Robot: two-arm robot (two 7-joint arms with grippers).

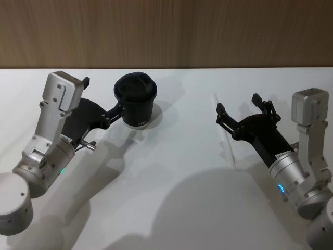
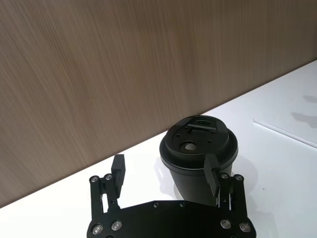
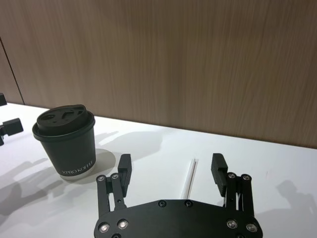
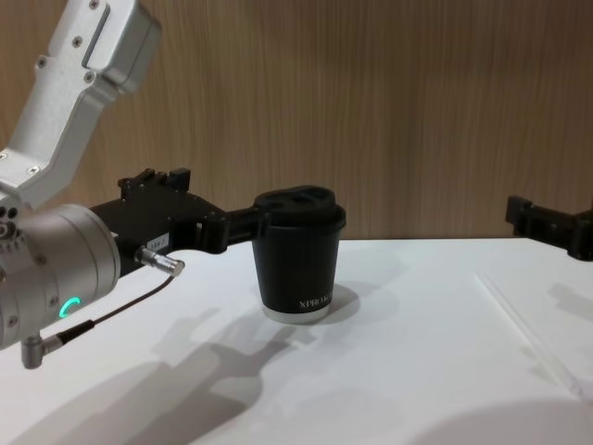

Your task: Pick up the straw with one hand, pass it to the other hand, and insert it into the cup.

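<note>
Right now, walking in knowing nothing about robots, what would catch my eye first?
The black lidded cup stands on the white table, left of centre, with the open left gripper close beside it. To the right, the open right gripper hovers over a thin pale straw lying flat on the table.

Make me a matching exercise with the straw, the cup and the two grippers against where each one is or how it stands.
Things: 1 straw; 2 cup; 3 left gripper; 4 right gripper.
States: A open, next to the cup; B standing upright; C open, near the straw; D flat on the table.
Pairs: 1-D; 2-B; 3-A; 4-C.
</note>
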